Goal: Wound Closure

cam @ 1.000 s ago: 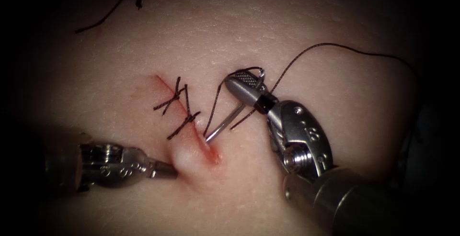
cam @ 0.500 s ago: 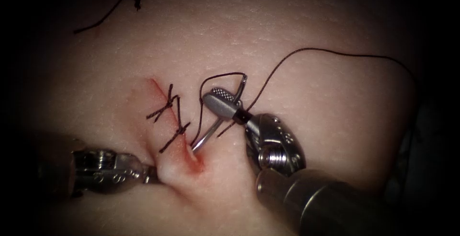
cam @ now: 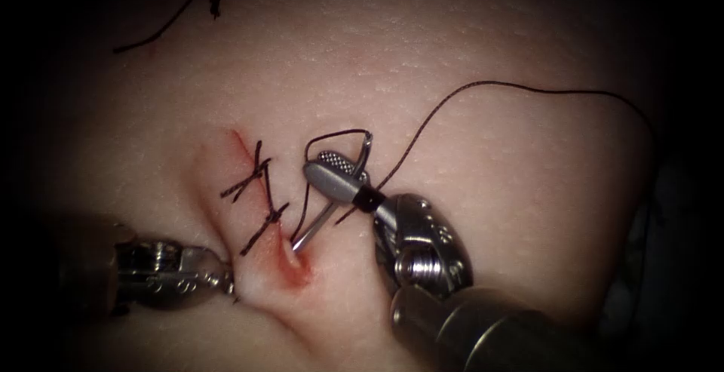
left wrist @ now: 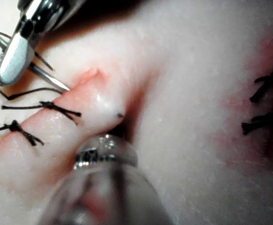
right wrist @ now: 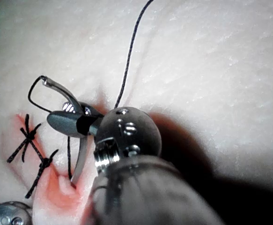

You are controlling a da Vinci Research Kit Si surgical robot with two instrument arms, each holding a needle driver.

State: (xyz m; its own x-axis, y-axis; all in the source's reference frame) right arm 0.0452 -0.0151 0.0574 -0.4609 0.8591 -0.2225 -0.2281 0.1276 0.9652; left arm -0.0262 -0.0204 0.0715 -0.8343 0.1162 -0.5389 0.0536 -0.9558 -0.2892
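Observation:
My right tool (cam: 332,172) is shut on the curved needle (cam: 317,225) near its thread end, on the right side of the cut (cam: 290,266). The needle's tip (left wrist: 56,84) has gone in at the cut through the raised left lip and just shows on that lip's far side. Dark thread (cam: 483,85) runs from the needle's rear, loops over the jaws and trails off to the right. My left tool (cam: 226,281) comes in low on the left, its jaws shut on the raised left lip of the tissue (left wrist: 103,101). In the right wrist view the right tool (right wrist: 63,119) grips the needle (right wrist: 80,159) above the red fluid.
Two tied stitches (cam: 256,198) cross the upper part of the cut, with short dark tails. A cut end of thread (cam: 154,29) lies on the tissue at the far upper left. Red fluid (cam: 298,274) sits in the open lower end of the cut.
The right tool has carried the needle left and down, driving its tip through the raised left lip. The left tool has drawn leftwards, pulling the left lip and the stitches with it.

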